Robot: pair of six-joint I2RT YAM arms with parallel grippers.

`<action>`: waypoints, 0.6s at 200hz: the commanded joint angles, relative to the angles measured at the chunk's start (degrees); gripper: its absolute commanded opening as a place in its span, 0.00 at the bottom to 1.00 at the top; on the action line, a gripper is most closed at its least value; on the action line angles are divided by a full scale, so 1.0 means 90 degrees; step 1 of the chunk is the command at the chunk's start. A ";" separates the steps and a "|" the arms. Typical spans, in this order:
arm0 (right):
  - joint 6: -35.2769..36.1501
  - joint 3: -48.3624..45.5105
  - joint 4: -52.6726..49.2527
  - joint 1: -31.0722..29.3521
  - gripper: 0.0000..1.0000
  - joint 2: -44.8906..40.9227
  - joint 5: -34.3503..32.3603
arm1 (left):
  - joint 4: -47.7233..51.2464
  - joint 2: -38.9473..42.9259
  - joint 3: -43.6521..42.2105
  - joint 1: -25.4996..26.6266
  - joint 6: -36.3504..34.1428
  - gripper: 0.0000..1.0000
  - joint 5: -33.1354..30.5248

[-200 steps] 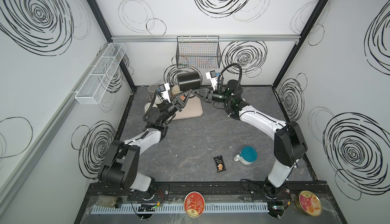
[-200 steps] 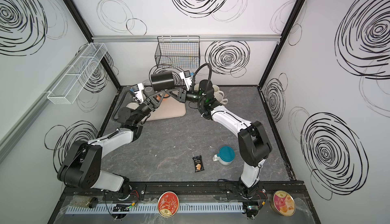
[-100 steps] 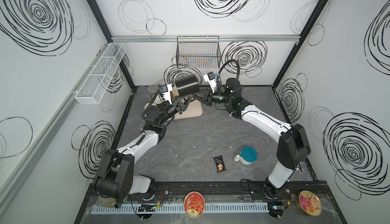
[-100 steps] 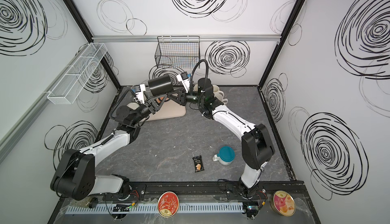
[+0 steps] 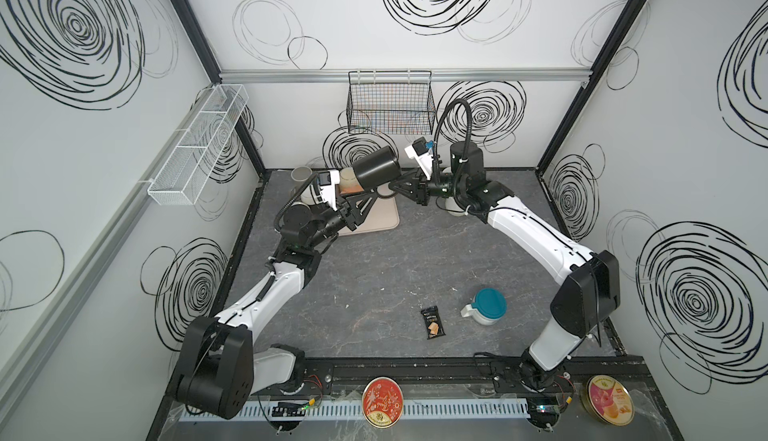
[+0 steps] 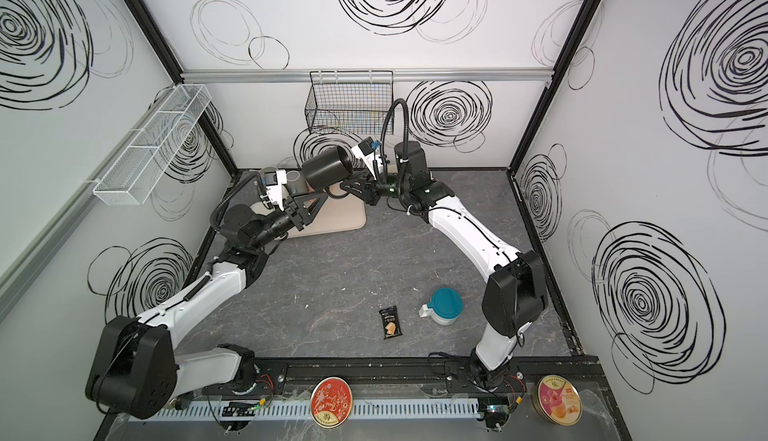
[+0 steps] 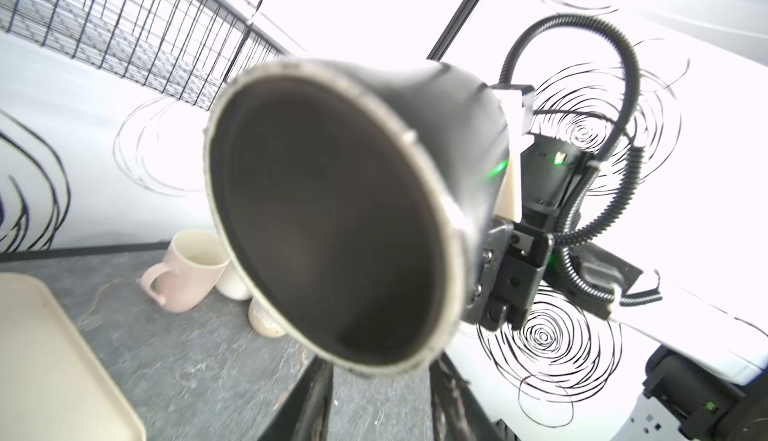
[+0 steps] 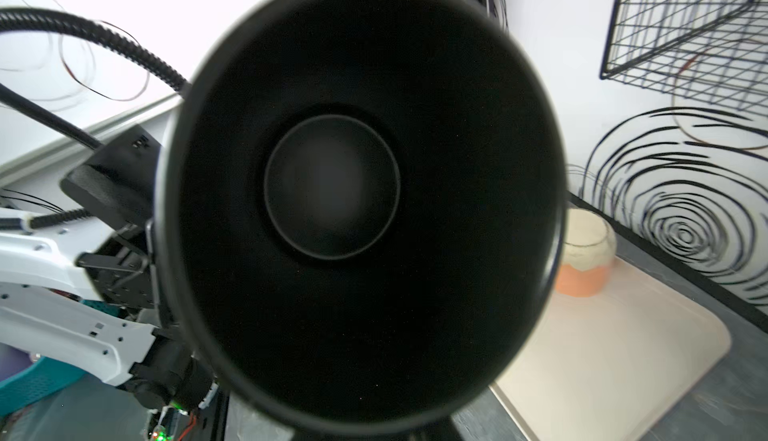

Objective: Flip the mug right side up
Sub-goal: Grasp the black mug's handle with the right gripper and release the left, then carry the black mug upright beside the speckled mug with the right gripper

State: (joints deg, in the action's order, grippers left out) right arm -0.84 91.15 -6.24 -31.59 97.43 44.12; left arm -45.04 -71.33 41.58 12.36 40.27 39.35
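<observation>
I hold the mug (image 5: 376, 170) in the air above the far left tray (image 5: 384, 222). It lies on its side, long axis left to right, mouth toward my right hand (image 5: 397, 187), which is pinched on it near that end. My left hand (image 6: 323, 198) sits just below the base end, fingers spread and gripping nothing. I judge the righting turn falls to my right wrist.

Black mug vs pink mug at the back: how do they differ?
Black mug lies on its side in the air; pink mug stands upright on the table. Black mug is held by the right gripper; pink mug is ungripped. Both are at the table's far end.
</observation>
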 commanded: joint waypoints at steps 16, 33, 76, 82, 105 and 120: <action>0.1744 0.0612 -0.1514 0.0045 0.00 -0.0347 -0.0802 | 0.0799 0.0347 0.0330 -0.0065 -0.0941 0.42 -0.0194; 0.2214 0.0690 -0.1945 0.0052 0.00 -0.0424 -0.1220 | 0.0924 0.0343 0.0350 -0.0062 -0.0982 0.42 -0.0203; 0.3261 0.0251 -0.2192 0.0048 0.00 -0.0941 -0.2038 | 0.1100 0.0251 0.0360 -0.0017 -0.0988 0.43 -0.0284; 0.3389 0.0171 -0.2205 0.0052 0.00 -0.1010 -0.2172 | 0.1156 0.0232 0.0365 -0.0002 -0.0988 0.43 -0.0328; 0.3888 0.0003 -0.2469 0.0063 0.00 -0.1090 -0.2717 | 0.1439 0.0054 0.0403 0.0108 -0.0979 0.44 -0.0532; 0.4290 0.0037 -0.2895 0.0100 0.00 -0.1002 -0.2983 | 0.1837 -0.0140 0.0481 0.0183 -0.0968 0.44 -0.0747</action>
State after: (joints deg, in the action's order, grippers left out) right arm 29.17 91.07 -30.30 -31.31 90.13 22.33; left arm -32.08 -70.19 43.42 12.95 32.60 35.64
